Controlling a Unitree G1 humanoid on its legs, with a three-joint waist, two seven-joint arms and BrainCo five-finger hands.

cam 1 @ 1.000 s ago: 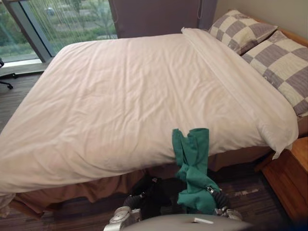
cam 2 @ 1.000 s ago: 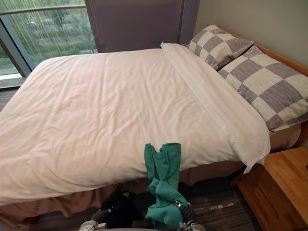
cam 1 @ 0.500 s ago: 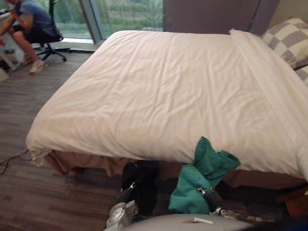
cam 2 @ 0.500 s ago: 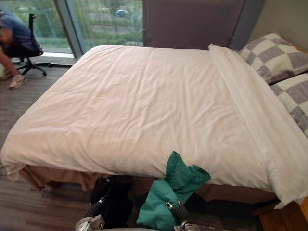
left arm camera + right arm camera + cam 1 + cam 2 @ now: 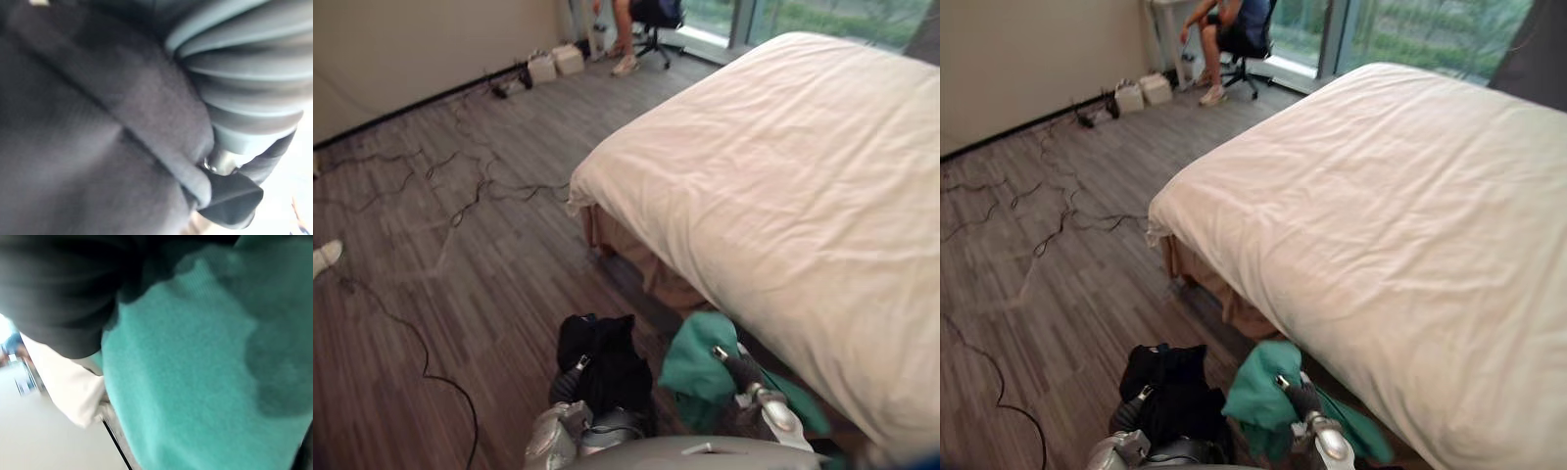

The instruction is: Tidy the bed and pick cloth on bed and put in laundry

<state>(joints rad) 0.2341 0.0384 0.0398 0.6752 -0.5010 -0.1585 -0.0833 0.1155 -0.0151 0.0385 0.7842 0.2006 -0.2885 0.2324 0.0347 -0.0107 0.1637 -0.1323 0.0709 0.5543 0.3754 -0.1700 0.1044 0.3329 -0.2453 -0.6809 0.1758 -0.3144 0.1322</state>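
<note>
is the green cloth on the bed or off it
Off it. The green cloth hangs bunched in the right hand, beside the bed and over the floor.

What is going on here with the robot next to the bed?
The robot stands by the bed with a piece of clothing in each hand. Its left hand holds a bunched black cloth, and its right hand holds a green cloth; both hang low beside the mattress. The bed's white cover lies fairly smooth. A person sits on a chair far off by the window.
</note>
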